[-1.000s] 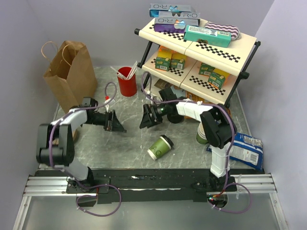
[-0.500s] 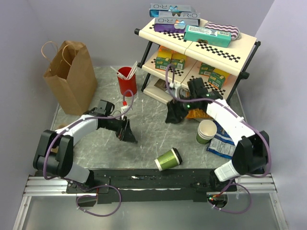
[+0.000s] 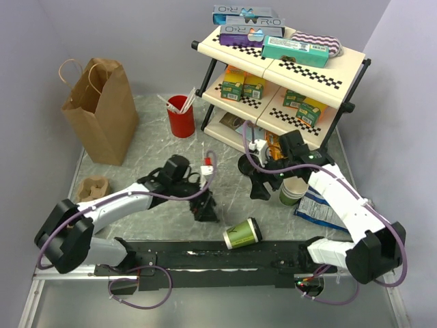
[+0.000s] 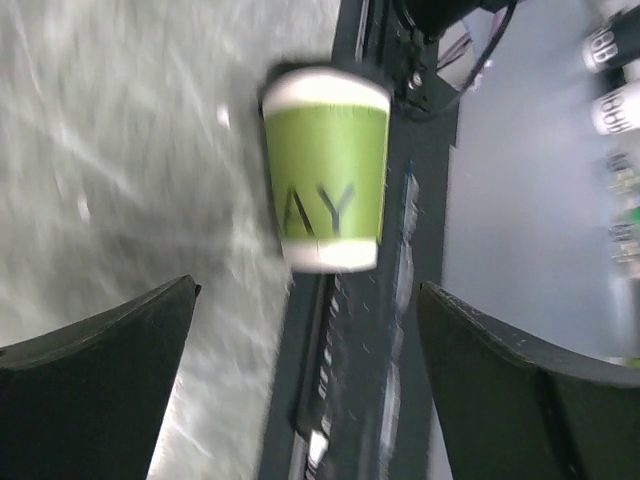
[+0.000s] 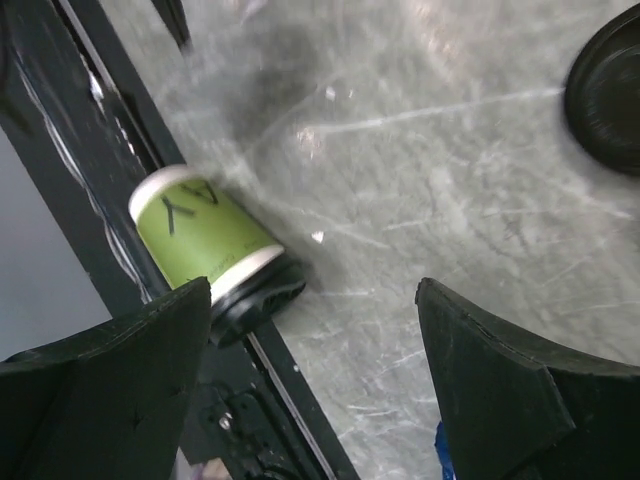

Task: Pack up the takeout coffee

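Note:
The takeout coffee (image 3: 241, 234), a green paper cup with a black lid, lies on its side at the table's near edge against the black rail. My left gripper (image 3: 207, 212) hangs open just left of it. In the left wrist view the cup (image 4: 325, 170) lies beyond the open left gripper (image 4: 310, 385), apart from both fingers. My right gripper (image 3: 259, 188) is open above the table, behind and right of the cup. The right wrist view shows the cup (image 5: 205, 240) by the left finger of my right gripper (image 5: 315, 385), with nothing between the fingers.
A brown paper bag (image 3: 101, 113) stands at the back left. A red cup with sticks (image 3: 181, 116) and a three-tier shelf (image 3: 287, 61) are at the back. A lidless green cup stack (image 3: 293, 190), a blue snack bag (image 3: 321, 208) and a cardboard carrier (image 3: 92, 188) sit nearby.
The cup has rolled right and nearer, to the rail. My left gripper has travelled from mid-table toward it. The right arm swung right, and its gripper rose to behind the cup.

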